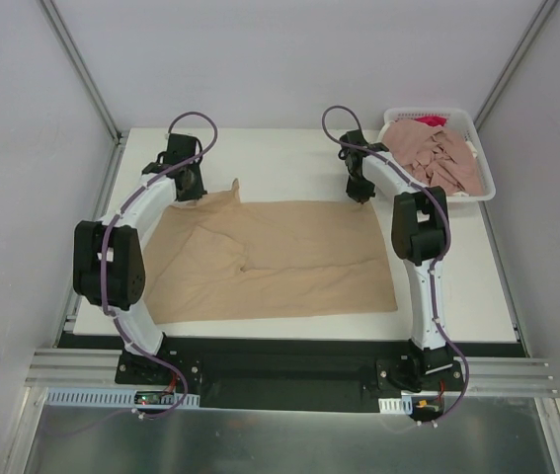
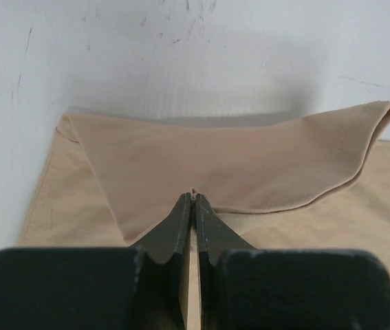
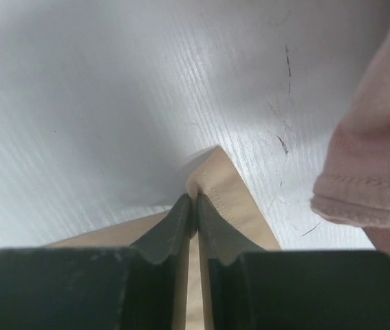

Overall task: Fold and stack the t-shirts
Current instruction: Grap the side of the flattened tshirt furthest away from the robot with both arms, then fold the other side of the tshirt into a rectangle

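1. You are looking at a white counter (image 1: 280, 163) with the tan t-shirt (image 1: 280, 262) lying spread across its middle. The shirt's long axis is running left to right, across both arms.
2. Nearly all of that shirt is lying on the near side of both claws, toward the arm bases. I judge the coming fold is asking you to carry the far edge back toward the near hem.
3. The white basket (image 1: 457, 114) is sitting at the far right corner, holding the pink t-shirts (image 1: 442, 158) in a heap. One pink hem (image 3: 360, 185) is hanging just beside the right claw.
4. The left claw (image 2: 193, 196) is gripping the far left corner. Its jaws are closed tight on a flap of tan cloth that is tenting up off the counter.
5. The right claw (image 3: 195, 198) is gripping the far right corner, jaws closed on a small peak of the same cloth.
6. Each arm is sitting nearest its own corner, and the two grips are lying roughly level along the far edge, so you are likely needing to draw both claws back together.
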